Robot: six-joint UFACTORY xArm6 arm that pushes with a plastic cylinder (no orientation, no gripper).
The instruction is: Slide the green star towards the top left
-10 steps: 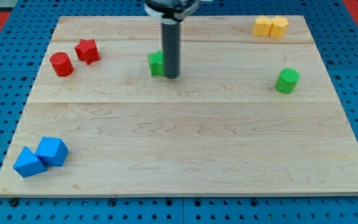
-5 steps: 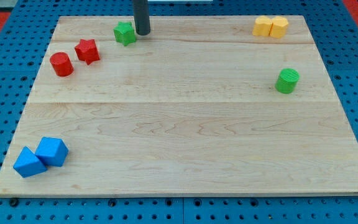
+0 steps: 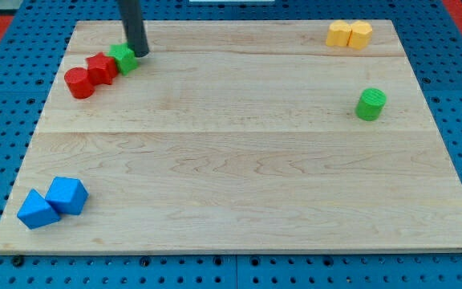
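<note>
The green star (image 3: 123, 59) lies near the board's top left, touching the red star (image 3: 100, 69) on its left. The red star touches the red cylinder (image 3: 79, 83), so the three form a diagonal row. My tip (image 3: 140, 53) is right against the green star's upper right side. The dark rod rises out of the view's top.
A green cylinder (image 3: 370, 104) stands at the right. Two yellow blocks (image 3: 349, 34) sit together at the top right. A blue cube and a blue triangular block sit together at the bottom left. The wooden board (image 3: 239, 177) lies on a blue pegboard.
My tip moved left and slightly down, pushing the green star left until it met the red star. The red star shifted down-left against the red cylinder.
</note>
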